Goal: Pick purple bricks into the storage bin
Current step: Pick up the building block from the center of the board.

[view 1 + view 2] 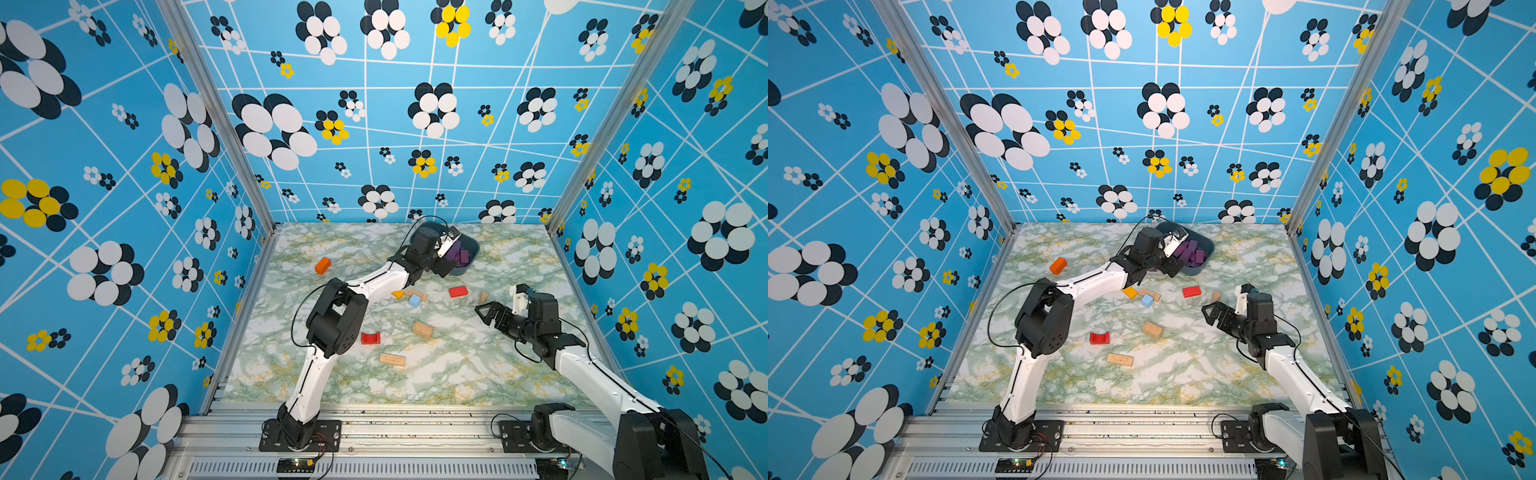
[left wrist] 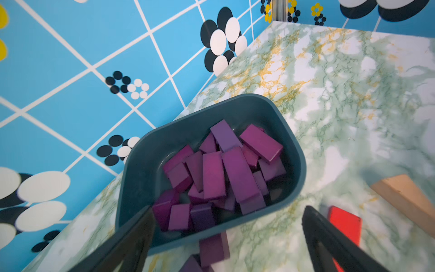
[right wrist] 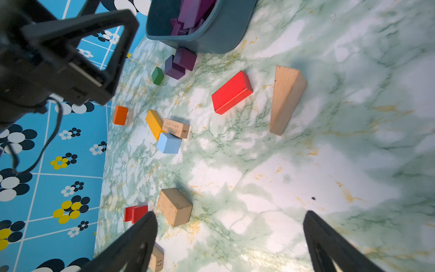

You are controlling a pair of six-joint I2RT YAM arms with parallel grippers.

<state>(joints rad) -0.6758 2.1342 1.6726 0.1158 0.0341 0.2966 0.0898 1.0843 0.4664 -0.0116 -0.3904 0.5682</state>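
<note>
Tool agape over storage bin edge, left arm outstretched; right arm aside.

Both top views look down from high behind me over the green-veined marble surface. My left wrist camera sits close above the dark slate-blue plastic storage bin; my right one sees that bin from farther off.
</note>
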